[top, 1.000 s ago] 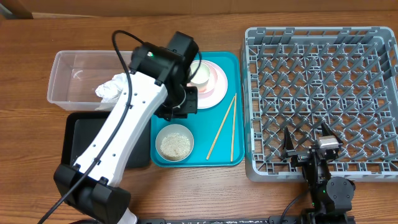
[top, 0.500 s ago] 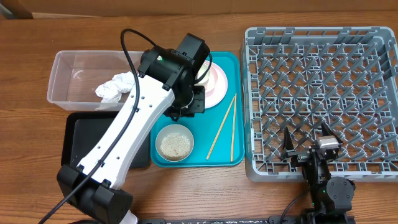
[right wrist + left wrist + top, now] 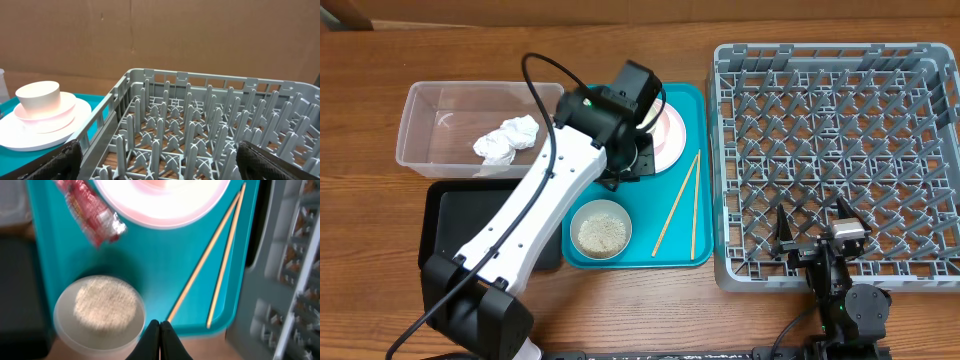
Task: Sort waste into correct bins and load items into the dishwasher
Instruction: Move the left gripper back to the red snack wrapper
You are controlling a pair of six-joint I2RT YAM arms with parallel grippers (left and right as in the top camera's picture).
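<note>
Left gripper (image 3: 159, 326) pinched shut, empty, over teal tray (image 3: 150, 255); wrist view: red wrapper (image 3: 90, 212) at 11 o'clock, rice bowl (image 3: 100, 312) at 9, chopsticks (image 3: 210, 255) at 1. Right gripper (image 3: 816, 230) spread wide, empty, at rack's (image 3: 820, 48) 6 o'clock edge.

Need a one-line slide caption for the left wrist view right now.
Shut left gripper above the teal tray, with rice bowl, red wrapper, pink plate and chopsticks.

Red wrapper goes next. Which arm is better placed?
Left. The left gripper hangs shut over the teal tray, the red wrapper close ahead in its wrist view, with the clear tub and black tray on that side. The right gripper sits open at the dish rack's near edge.
</note>
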